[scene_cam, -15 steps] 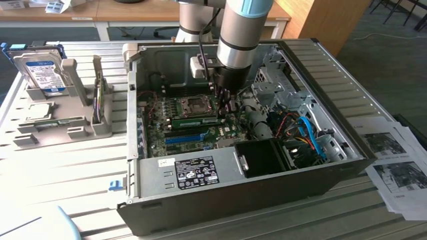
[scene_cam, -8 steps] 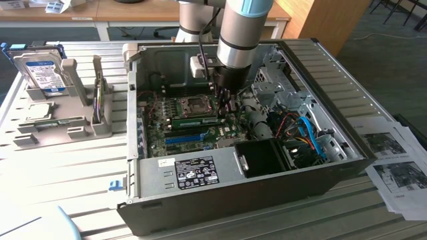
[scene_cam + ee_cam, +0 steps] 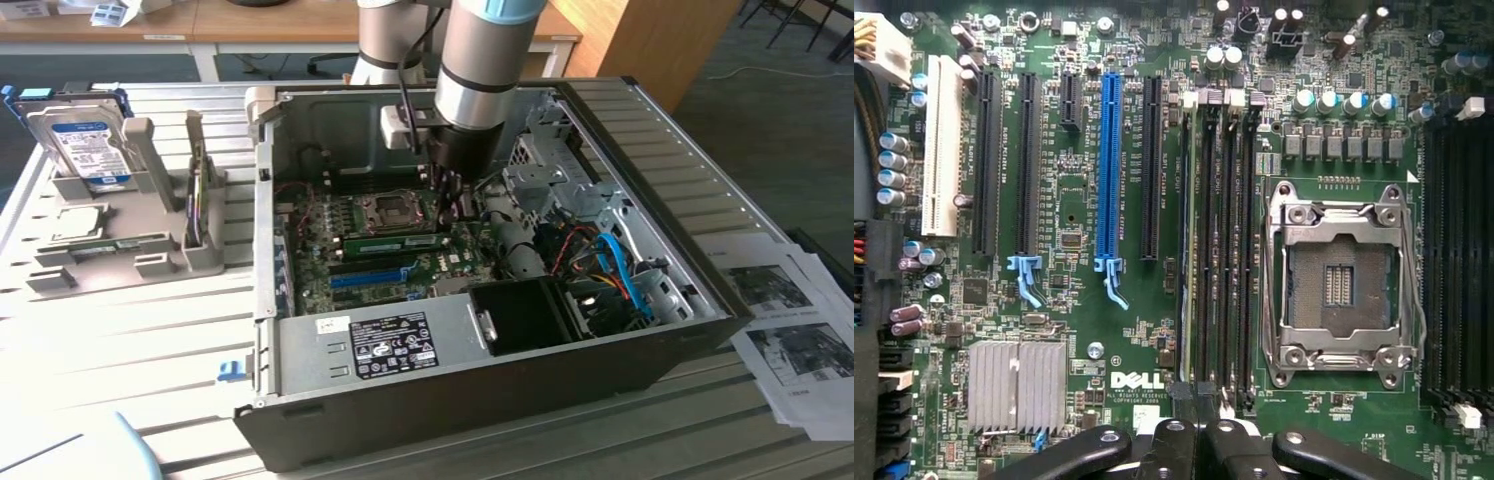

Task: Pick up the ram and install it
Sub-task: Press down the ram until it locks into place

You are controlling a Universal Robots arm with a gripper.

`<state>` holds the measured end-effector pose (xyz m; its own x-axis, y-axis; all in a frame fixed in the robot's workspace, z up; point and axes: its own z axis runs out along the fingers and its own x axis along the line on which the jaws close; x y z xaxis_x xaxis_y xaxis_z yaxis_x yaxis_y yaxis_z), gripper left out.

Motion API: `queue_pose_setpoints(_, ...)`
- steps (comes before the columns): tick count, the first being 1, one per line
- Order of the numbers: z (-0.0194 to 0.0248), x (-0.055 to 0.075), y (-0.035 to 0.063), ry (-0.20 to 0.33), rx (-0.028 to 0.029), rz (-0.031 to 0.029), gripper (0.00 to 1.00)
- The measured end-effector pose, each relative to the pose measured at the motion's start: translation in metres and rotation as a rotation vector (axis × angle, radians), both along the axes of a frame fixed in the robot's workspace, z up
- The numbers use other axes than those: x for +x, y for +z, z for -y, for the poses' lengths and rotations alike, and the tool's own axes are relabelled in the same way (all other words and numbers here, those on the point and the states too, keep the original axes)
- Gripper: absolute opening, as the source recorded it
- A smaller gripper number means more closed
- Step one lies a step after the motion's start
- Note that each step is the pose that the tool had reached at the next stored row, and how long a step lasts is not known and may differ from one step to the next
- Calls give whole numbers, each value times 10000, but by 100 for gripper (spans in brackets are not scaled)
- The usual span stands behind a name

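Nearest the wrist camera, the gripper [image 3: 1194, 415] has its black fingers [image 3: 1226, 455] drawn together, jaws shut, with the fingertips meeting right at the end of the row of black memory slots [image 3: 1219, 250] on the motherboard [image 3: 1074, 300]. Whether anything thin is pinched between them cannot be told. In the exterior view the gripper [image 3: 451, 200] reaches down into the open computer case [image 3: 641, 130], just beside the bare processor socket [image 3: 395, 209]. The ram [image 3: 396, 241], a green strip, lies seated across the board inside the case, just below that socket and close by the fingertips. A long blue slot [image 3: 370, 276] runs a little further toward the case's front wall. Well apart, at the exterior view's left, a grey rack [image 3: 100, 262] on the table [image 3: 134, 340] holds a blue-labelled hard drive [image 3: 83, 145] standing upright.
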<state>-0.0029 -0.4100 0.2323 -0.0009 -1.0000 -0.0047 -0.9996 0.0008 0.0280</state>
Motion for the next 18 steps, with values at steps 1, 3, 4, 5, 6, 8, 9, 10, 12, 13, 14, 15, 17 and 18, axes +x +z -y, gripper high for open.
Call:
queue_pose_setpoints(1,0,0,11,0,0,0,9)
queue_pose_setpoints(3,0,0,37,0,-1,0,9)
queue_pose_setpoints(4,0,0,50,0,-1,0,9)
queue_pose_setpoints(5,0,0,63,0,0,0,9)
queue_pose_setpoints(6,0,0,75,0,0,0,9)
queue_pose_setpoints(8,0,0,92,1,0,0,9)
queue_pose_setpoints(9,0,0,97,1,1,0,9)
queue_pose_setpoints(10,0,0,97,1,2,1,9)
queue_pose_setpoints(12,0,0,97,1,3,1,9)
queue_pose_setpoints(13,0,0,98,1,1,0,9)
queue_pose_setpoints(14,0,0,99,1,0,0,9)
queue_pose_setpoints(15,0,0,98,0,0,0,9)
queue_pose_setpoints(17,0,0,99,1,0,0,9)
queue_pose_setpoints(18,0,-2,99,1,0,1,9)
